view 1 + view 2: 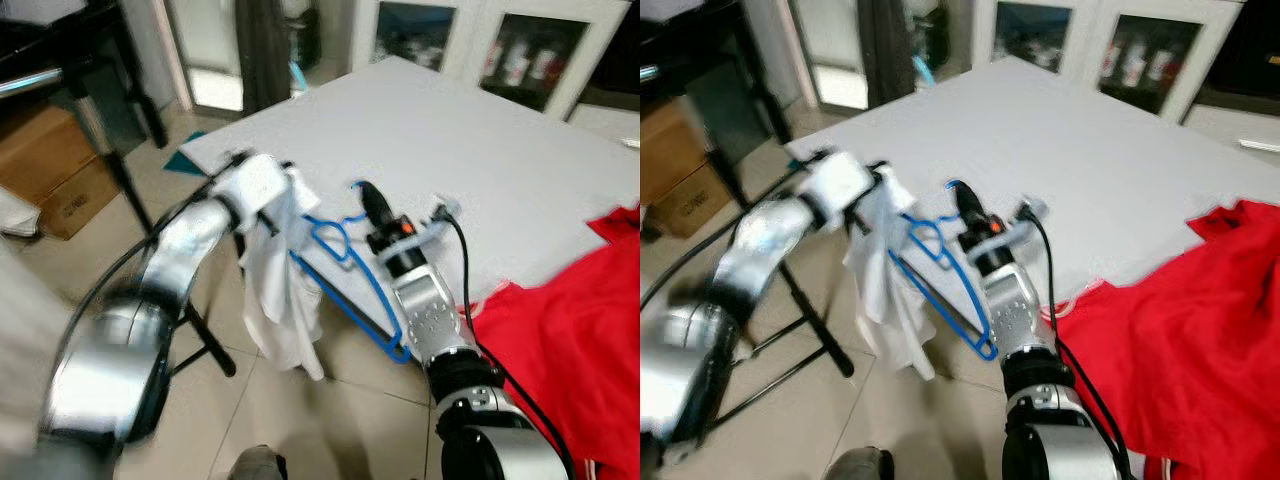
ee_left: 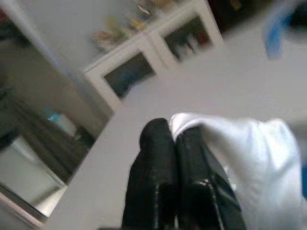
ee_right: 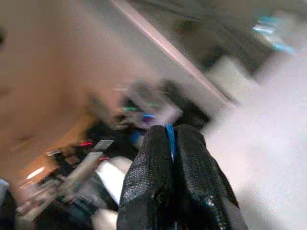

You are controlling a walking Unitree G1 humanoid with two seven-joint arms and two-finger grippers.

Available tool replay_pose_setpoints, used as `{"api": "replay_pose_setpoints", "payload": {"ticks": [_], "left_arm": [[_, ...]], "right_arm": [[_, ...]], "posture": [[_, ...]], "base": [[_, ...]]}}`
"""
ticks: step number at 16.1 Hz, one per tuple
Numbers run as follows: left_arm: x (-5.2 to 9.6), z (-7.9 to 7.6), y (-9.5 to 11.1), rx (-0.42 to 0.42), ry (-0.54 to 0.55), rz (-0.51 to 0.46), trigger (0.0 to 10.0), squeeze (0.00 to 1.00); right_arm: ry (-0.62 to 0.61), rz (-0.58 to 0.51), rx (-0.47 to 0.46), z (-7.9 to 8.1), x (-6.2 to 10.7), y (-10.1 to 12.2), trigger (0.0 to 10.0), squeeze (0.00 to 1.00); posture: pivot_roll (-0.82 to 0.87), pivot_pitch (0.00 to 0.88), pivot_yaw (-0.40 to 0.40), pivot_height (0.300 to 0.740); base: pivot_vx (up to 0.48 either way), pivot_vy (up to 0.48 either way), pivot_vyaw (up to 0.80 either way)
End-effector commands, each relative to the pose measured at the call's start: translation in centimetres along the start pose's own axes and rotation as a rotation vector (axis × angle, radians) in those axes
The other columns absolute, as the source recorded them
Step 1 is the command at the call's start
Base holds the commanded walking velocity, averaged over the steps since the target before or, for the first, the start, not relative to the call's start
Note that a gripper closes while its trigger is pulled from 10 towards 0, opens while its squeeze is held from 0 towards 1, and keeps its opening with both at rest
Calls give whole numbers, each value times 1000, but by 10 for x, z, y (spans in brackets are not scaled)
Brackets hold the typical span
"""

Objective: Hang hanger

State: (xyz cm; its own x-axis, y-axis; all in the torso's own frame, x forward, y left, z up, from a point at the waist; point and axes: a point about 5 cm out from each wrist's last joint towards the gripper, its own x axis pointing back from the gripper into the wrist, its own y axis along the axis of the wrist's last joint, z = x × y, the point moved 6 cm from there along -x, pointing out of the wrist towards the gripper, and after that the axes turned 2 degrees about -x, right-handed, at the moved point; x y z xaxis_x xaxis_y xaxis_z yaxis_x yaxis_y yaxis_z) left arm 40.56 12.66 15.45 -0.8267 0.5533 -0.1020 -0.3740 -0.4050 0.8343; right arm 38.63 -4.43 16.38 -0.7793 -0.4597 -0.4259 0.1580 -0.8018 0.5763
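The blue hanger (image 1: 350,270) hangs in the air just in front of the robot, over the tiled floor (image 1: 290,400) at the near edge of the white bench (image 1: 450,130), with a white garment (image 1: 285,290) draped from its left side. The right end effector (image 1: 362,196) is closed on the hanger near its hook: in the right wrist view a strip of blue shows pinched between the two black fingers (image 3: 192,191). The left end effector (image 2: 175,143) is closed on the white garment, a fold of the cloth sitting against its fingertips, so the left arm carries the fabric and the right arm carries the frame. The hanger looks like thin moulded plastic, so I judge it light and fairly stiff but smooth; pinched on a narrow bar it could twist or slip round in the grip, and the best hold seems to be at the neck just below the hook, leaving the hook free to go over a rail. The garment is soft and limp, adds little weight, and will swing and slide along the smooth arm if the frame tips, so it needs to stay level. A red cloth (image 1: 570,330) lies on the bench's near right, well clear of the hanger. Cardboard boxes (image 1: 55,175) sit on the floor at far left.
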Motion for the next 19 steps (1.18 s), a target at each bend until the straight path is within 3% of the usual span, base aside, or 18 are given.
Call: {"api": "replay_pose_setpoints", "payload": {"ticks": [1,6,9,14,19], "left_arm": [[10,15,3,51,101,-33,10000,0],[25,13,7,93,213,-66,10000,0],[34,9,24,111,243,-96,10000,0],[46,-4,32,140,268,-90,10000,0],[56,-11,37,205,340,-90,10000,0]], "right_arm": [[134,-6,-71,38,-12,-20,10000,0],[168,15,-36,44,-11,-19,10000,0],[228,68,26,55,-7,-23,10000,0],[224,86,80,52,0,-18,10000,0],[274,139,191,59,5,-24,10000,0]], "posture": [[141,0,36,740],[203,0,-1,740],[211,0,-13,740],[191,0,-30,740],[167,0,-26,740]], "base": [[0,0,0],[0,0,0],[0,0,0],[0,0,0],[0,0,0]]}}
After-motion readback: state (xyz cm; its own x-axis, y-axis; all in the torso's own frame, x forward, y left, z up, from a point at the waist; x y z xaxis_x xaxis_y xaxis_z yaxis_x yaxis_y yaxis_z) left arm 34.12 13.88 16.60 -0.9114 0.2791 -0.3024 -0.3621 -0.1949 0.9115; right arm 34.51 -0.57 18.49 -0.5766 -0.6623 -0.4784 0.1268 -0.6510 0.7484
